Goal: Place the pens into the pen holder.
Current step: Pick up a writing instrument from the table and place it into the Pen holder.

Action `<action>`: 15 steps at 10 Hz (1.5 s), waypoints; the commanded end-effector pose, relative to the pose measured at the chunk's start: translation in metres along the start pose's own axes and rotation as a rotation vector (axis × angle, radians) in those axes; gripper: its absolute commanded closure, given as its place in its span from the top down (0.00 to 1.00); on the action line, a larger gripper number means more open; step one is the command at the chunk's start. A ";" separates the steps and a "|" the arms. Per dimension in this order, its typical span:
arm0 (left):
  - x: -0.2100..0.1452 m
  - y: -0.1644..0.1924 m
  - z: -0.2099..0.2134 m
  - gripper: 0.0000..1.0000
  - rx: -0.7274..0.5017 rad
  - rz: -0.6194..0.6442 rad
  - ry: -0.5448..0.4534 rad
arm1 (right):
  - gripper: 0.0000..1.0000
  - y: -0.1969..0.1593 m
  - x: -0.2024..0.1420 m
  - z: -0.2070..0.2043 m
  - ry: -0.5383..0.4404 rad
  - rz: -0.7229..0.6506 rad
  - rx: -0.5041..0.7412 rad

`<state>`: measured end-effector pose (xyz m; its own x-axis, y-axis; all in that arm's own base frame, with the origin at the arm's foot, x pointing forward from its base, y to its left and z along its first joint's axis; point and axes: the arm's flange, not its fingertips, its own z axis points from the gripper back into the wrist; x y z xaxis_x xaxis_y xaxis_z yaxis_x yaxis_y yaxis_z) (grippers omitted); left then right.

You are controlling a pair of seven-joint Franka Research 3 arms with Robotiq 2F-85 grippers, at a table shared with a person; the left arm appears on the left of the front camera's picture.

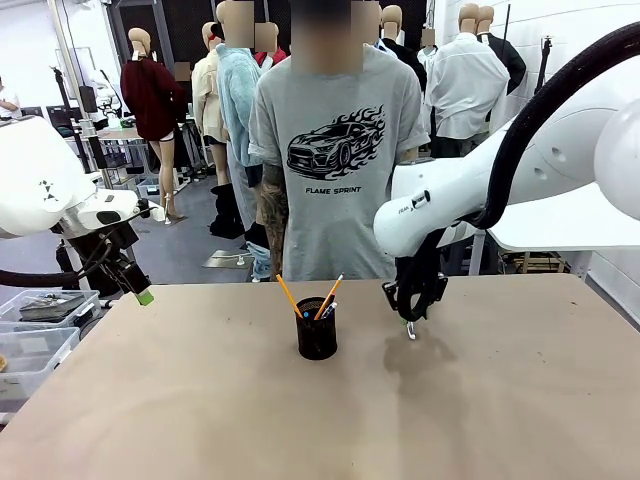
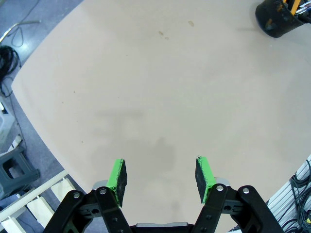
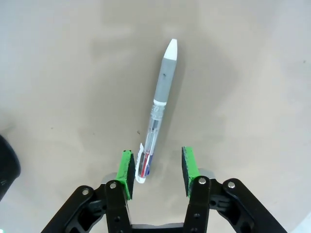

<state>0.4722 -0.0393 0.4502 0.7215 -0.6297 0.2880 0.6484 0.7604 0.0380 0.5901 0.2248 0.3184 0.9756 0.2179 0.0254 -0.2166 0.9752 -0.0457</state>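
The black mesh pen holder (image 1: pixel 317 338) stands mid-table with two yellow-orange pencils (image 1: pixel 288 295) and another pen leaning in it; it also sits at the top right of the left wrist view (image 2: pixel 277 22). A white-grey pen (image 3: pixel 159 109) with a clear barrel points away from my right gripper (image 3: pixel 156 170), its rear end between the green pads, close to one pad with a clear gap to the other. From the front, that gripper (image 1: pixel 408 318) hangs just right of the holder, low over the table, the pen lying flat beneath it. My left gripper (image 1: pixel 138 292) is open and holds nothing at the table's left edge (image 2: pixel 160 177).
A person in a grey T-shirt (image 1: pixel 335 150) stands at the far side of the table. Clear plastic bins (image 1: pixel 40 330) sit off the table's left edge. A dark rounded shape (image 3: pixel 6 167) shows at the left edge of the right wrist view.
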 end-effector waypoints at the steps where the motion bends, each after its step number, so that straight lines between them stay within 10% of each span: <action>1: -0.001 0.003 0.000 0.74 0.002 -0.015 -0.011 | 0.50 0.008 0.011 -0.007 -0.019 -0.034 -0.005; 5: -0.001 0.003 0.000 0.74 0.002 -0.015 -0.011 | 0.50 0.011 0.013 -0.017 -0.003 -0.056 -0.034; 8: -0.001 0.003 0.000 0.74 0.002 -0.015 -0.011 | 0.00 0.012 0.012 -0.016 0.005 -0.049 -0.031; 15: -0.001 0.003 0.000 0.74 0.002 -0.015 -0.011 | 0.00 -0.008 -0.011 0.031 -0.106 -0.018 0.077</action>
<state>0.4722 -0.0392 0.4502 0.7216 -0.6296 0.2879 0.6483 0.7604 0.0380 0.5955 0.2285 0.3440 0.9796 0.1813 0.0863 -0.1798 0.9834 -0.0248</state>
